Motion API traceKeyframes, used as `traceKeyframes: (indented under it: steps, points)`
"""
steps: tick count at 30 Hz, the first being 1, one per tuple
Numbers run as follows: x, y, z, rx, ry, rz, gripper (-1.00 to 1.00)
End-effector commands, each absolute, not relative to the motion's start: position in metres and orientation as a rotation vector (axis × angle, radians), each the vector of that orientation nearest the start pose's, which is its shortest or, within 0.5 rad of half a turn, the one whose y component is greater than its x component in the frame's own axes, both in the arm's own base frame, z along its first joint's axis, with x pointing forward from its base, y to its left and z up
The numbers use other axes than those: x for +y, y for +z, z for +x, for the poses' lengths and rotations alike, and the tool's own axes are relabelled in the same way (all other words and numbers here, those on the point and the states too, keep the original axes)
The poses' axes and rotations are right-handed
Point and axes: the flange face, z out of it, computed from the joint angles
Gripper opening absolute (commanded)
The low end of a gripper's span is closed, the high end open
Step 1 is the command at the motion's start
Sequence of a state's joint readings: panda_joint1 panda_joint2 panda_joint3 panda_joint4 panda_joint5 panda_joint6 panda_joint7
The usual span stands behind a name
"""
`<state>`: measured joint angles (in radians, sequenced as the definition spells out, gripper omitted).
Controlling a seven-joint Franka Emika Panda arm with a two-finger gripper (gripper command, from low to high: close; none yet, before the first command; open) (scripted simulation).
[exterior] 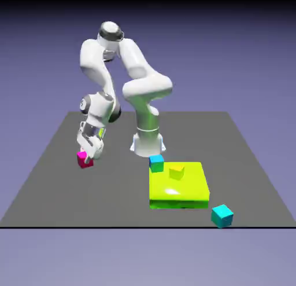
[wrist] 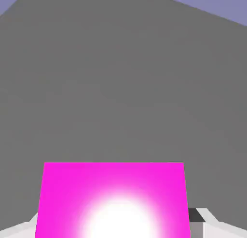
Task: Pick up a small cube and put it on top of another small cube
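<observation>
Jaws of the white two-finger gripper (exterior: 88,157) are clamped on the small magenta-pink cube (exterior: 84,159), which sits on the dark grey table (exterior: 52,180) towards the exterior view's left; the hand view shows the cube (wrist: 114,198) filling the gap between both fingertips (wrist: 212,222). Lifting should go straight up, grip firm, before carrying it across to another small cube such as the cyan one (exterior: 156,162) beside the lime-green slab (exterior: 185,192)
</observation>
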<state>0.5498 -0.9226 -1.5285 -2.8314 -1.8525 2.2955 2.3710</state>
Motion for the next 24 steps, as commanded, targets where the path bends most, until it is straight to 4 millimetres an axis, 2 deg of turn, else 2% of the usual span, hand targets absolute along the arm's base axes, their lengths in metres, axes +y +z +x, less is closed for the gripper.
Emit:
traceKeyframes:
  steps: [1, 7, 13, 18, 24]
  points:
    - [-0.210, 0.243, 0.277, 2.461, -0.698, -1.833, -1.00]
    - [-0.162, 0.286, 0.307, 2.447, -0.691, -1.794, -1.00]
    - [-0.103, 0.322, 0.323, 2.433, -0.673, -1.774, -1.00]
    - [-0.050, 0.345, 0.326, 2.425, -0.653, -1.770, -1.00]
    - [0.016, 0.364, 0.315, 2.421, -0.629, -1.779, -1.00]
